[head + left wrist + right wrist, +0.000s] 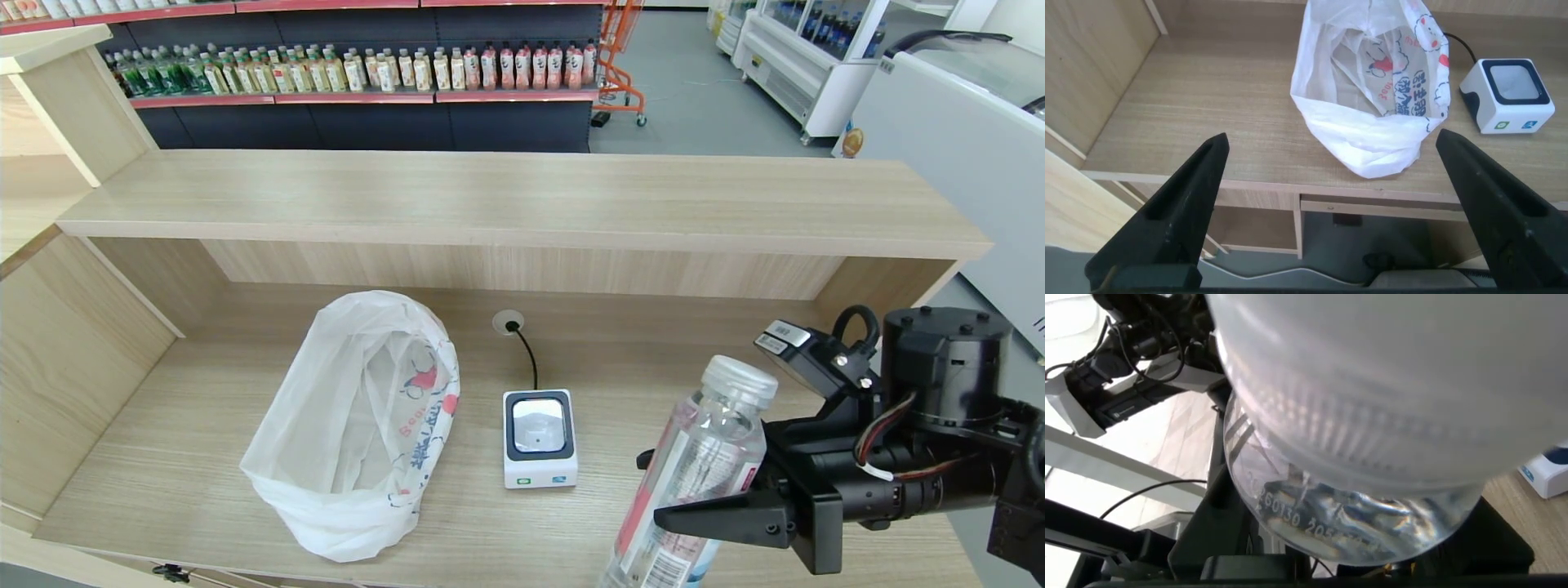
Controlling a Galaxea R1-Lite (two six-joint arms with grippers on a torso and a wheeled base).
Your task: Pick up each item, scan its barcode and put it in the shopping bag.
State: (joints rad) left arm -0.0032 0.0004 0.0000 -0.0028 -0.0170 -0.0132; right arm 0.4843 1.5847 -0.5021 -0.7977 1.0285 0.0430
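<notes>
A clear plastic water bottle (698, 474) with a pink-and-white label and a white cap is held tilted above the counter's front right, my right gripper (702, 490) shut on its middle. Its cap and shoulder (1372, 416) sit close up in the right wrist view. The white barcode scanner (539, 438) stands on the counter to the bottle's left, its cable running back to a hole. Left of the scanner, the white plastic shopping bag (359, 425) stands open. My left gripper (1331, 220) hangs open in front of the counter's near edge, short of the shopping bag (1372, 90) and the scanner (1507, 94).
The wooden counter (204, 457) is a recess walled at the left, right and back, under a raised ledge (522, 200). Drink shelves (351, 69) and chest freezers (963, 122) stand beyond. A drawer front (1372, 212) runs under the counter's near edge.
</notes>
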